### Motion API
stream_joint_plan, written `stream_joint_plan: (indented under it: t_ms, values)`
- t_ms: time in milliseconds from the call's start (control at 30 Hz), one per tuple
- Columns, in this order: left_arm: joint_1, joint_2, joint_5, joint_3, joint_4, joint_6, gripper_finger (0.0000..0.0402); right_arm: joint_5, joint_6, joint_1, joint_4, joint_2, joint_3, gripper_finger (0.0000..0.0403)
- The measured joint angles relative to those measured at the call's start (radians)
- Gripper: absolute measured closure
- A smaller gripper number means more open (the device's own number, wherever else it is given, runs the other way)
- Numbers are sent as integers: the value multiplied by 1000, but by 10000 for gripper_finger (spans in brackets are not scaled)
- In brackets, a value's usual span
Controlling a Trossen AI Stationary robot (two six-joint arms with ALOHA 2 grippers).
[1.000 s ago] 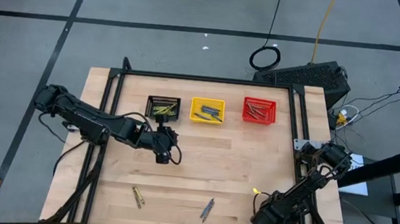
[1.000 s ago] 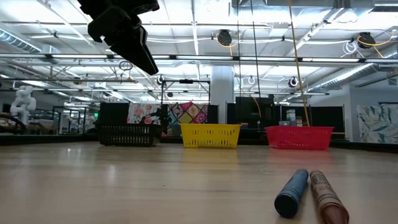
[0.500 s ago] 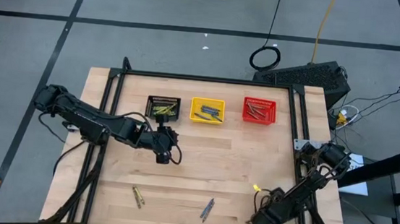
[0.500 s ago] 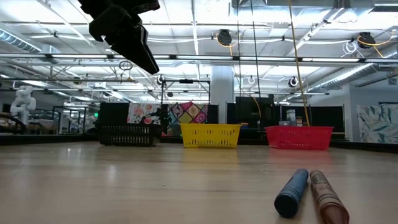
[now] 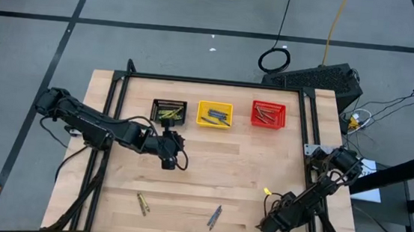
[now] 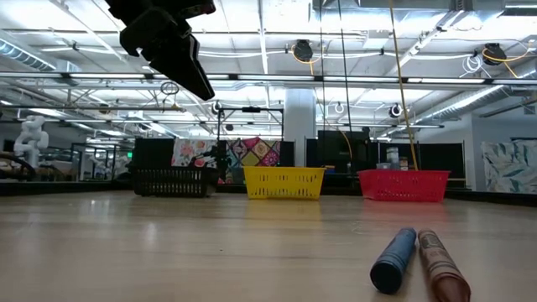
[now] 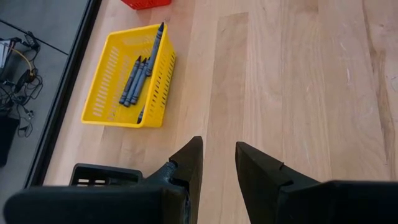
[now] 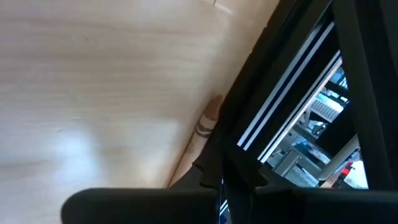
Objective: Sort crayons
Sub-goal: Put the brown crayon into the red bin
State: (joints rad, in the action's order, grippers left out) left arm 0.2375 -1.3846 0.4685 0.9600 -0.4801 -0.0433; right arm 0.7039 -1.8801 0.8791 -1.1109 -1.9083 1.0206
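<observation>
At the near edge of the wooden surface (image 5: 209,176), loose crayons lie flat: an olive-yellow pair (image 5: 141,203) toward the left and a blue and brownish-red pair (image 5: 214,216) near the centre. In the low view the blue crayon (image 6: 394,259) and the brownish-red crayon (image 6: 443,267) lie side by side, touching.

The right gripper (image 5: 271,224) is low at the near right corner, beside the black frame rail. Its fingers (image 8: 208,169) are fully closed. A brownish-red crayon (image 8: 200,134) lies on the wood right at their tips; whether it is clamped cannot be determined.

The left gripper (image 5: 167,162) hangs above the surface, just in front of the black basket (image 5: 169,112). Its fingers (image 7: 189,163) stand apart with a clear gap and hold nothing.

Along the far edge, three mesh baskets stand in a row. The black basket contains olive-yellow crayons, the yellow basket (image 5: 214,115) contains blue crayons (image 7: 135,78), and the red basket (image 5: 268,114) contains brownish-red crayons.
</observation>
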Motion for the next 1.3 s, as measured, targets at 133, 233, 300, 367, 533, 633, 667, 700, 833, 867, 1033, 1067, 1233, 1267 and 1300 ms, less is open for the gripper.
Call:
stream_joint_plan:
  t_ms: [133,233,300,367,533,633,667,700,833,867,1033,1067,1233,1267,1300]
  values:
    - [0,0,0,0,0,0,299,7,3,0,36,0,-22,403]
    - [0,0,0,0,0,-1,299,32,-9,-1,116,6,-53,403]
    - [0,0,0,0,-1,-1,299,34,-15,0,139,7,-67,403]
    - [0,0,0,0,-1,-1,299,36,-15,2,128,6,-70,403]
    - [0,0,0,0,-1,-1,299,68,-20,2,183,5,-71,403]
    - [0,0,0,0,0,-1,299,36,-39,3,233,4,-52,403]
    - [0,0,0,0,0,-1,299,23,-47,-1,234,3,-44,403]
    - [0,0,0,0,0,-1,299,10,-58,-1,228,2,-35,403]
    - [0,0,0,0,0,-1,299,-8,-58,-1,153,0,-20,403]
    - [0,0,0,0,0,-2,299,-6,-51,1,135,0,-19,403]
    - [0,0,0,0,0,-2,299,-6,11,5,62,0,-19,403]
    - [0,0,0,0,0,-2,299,-4,30,5,57,0,-19,403]
    - [0,0,0,0,1,-3,299,0,104,5,50,4,-19,394]
    - [0,0,0,0,1,-3,299,0,119,5,44,4,-15,389]
    - [0,0,0,0,1,-3,299,-1,139,5,36,4,-10,383]
